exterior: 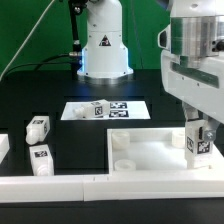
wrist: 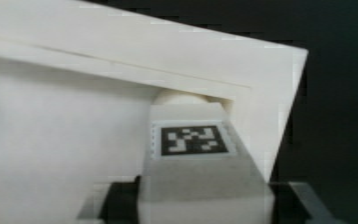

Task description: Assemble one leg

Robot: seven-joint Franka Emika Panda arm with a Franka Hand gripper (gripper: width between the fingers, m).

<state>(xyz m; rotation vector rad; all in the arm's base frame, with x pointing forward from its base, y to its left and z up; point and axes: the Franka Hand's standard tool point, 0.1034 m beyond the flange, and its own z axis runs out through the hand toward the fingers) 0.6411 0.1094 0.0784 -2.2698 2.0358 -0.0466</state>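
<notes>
The hand clamps the leg upright at the tabletop's corner socket, rim edges close

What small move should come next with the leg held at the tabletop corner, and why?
Probably turn the leg into the socket. The gripper is shut on it, upright at the corner of the tabletop, and in the wrist view its end seems to meet the socket; whether it is fully seated cannot be told.

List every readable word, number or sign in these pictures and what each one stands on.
No words or numbers can be read.
Black-and-white square tags, patterns not text: on the small white chunky plastic leg in the gripper, the loose legs, and the flat white marker board.
</notes>
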